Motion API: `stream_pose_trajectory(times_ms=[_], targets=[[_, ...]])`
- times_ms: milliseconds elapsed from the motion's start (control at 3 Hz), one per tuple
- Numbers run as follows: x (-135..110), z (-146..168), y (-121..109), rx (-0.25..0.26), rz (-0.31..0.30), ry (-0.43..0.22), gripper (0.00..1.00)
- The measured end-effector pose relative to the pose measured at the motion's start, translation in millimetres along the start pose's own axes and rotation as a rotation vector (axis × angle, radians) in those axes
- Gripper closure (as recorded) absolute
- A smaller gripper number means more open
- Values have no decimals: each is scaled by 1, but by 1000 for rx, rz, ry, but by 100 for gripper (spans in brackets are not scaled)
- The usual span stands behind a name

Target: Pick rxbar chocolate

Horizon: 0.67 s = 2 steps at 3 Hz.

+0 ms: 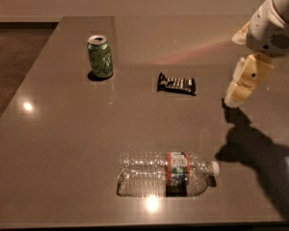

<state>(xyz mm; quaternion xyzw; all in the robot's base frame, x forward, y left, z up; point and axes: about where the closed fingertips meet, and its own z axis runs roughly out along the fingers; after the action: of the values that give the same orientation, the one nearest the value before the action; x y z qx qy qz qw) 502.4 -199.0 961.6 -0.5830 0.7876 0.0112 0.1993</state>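
The rxbar chocolate [177,83] is a small flat black-wrapped bar with white lettering, lying flat near the middle of the grey table [62,143]. My gripper [235,98] hangs from the white arm at the right side of the camera view. It is above the table, to the right of the bar and apart from it, and holds nothing.
A green can [100,56] stands upright at the back left of the bar. A clear plastic bottle [164,174] with an orange-and-green label lies on its side near the front edge. The table's left edge borders dark floor [14,52].
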Motion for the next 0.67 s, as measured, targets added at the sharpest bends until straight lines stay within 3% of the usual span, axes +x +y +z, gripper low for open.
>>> stream_pose_trajectory(times_ms=[667], targets=[[-37,55,-39,-22,22,-73,0]])
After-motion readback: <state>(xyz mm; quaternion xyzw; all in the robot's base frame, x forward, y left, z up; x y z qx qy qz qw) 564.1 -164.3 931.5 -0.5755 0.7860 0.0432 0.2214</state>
